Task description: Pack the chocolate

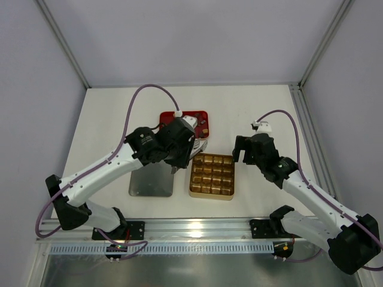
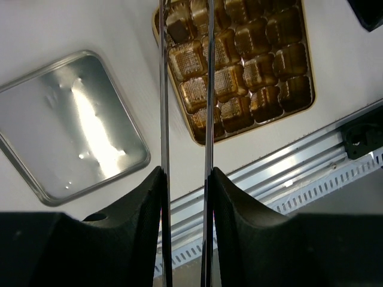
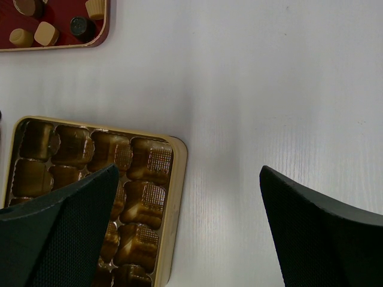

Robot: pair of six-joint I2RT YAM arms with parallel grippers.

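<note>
Our left gripper [image 2: 187, 173] is clamped on a pair of thin metal tweezers [image 2: 163, 89], whose two blades lie along the inner faces of its black fingers [image 2: 134, 221]. The blades stand apart and nearly parallel, with nothing between them that we can see. They pass over the gold tin [image 2: 308, 89] and leave the wrist picture at 12 o'clock, so we cannot see their tips. From above, the left gripper [image 1: 182, 149] hangs at the tin's [image 1: 232, 179] 11 o'clock corner, between it and the red tray [image 1: 170, 115]. Our right gripper [image 3: 188, 227] has its jaws spread wide and holds nothing. It hovers over bare white table [image 1: 263, 107] at about 2 o'clock from the tin and clear of it. The chocolate [image 3: 46, 33] is in the red tray, which lies just beyond the tin at 12 o'clock. In the right wrist view we count a cream cube, a few tan pieces and darker round ones, loose in the tray's corner at 11 o'clock of that picture. From above, the left arm hides much of the tray, and a few pieces [image 1: 205, 125] show at its 3 o'clock end. The tin's cells show glossy gold liners, and we cannot tell whether any holds a piece. A flat silver lid [image 1: 151, 179] lies at 9 o'clock from the tin, near it but not touching.
</note>
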